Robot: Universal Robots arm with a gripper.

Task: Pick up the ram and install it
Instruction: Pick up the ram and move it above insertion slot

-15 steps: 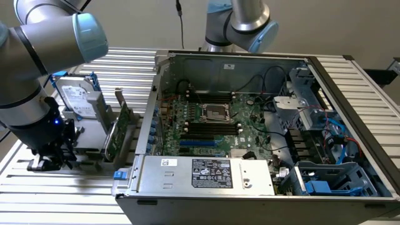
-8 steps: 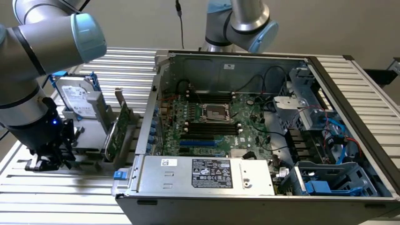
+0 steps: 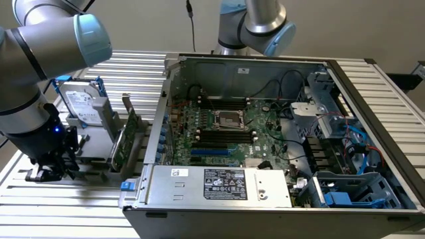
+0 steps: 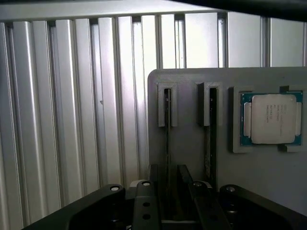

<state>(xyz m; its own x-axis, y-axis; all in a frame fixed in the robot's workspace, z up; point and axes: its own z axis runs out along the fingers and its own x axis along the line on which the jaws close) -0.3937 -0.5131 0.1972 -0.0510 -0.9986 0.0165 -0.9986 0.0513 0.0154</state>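
Ram (image 4: 167,127) is standing on edge in a slot of the grey holder block (image 4: 187,153), which is sitting out on the exterior view's left of the open computer case (image 3: 371,124). Gripper (image 4: 170,191) is hanging directly over it, part open and grasping nothing, with fingers (image 4: 144,203) straddling the thin edge, one on either side. A second stick (image 4: 210,124) is sitting in the neighbouring slot. A CPU (image 4: 271,119) is lying in a pocket just beyond.

Step in hand, by my reading: the grasp. Doing it well is meaning:
- keeping the stick centred between the pads
- closing on the flat faces, not a corner
- staying clear of the neighbouring stick

Hard to make out:
- The ram is showing edge-on, so chips and notch are unreadable.
- Its near end is running under the fingers.
- Whether the pads are touching it, I cannot tell.

In the exterior view the gripper (image 3: 48,172) is low at the holder, with the arm covering the slots. Hard drive (image 3: 83,104) and expansion card (image 3: 126,142) are standing between it and the case. The latches on the memory slots (image 3: 226,135) are too small to judge.
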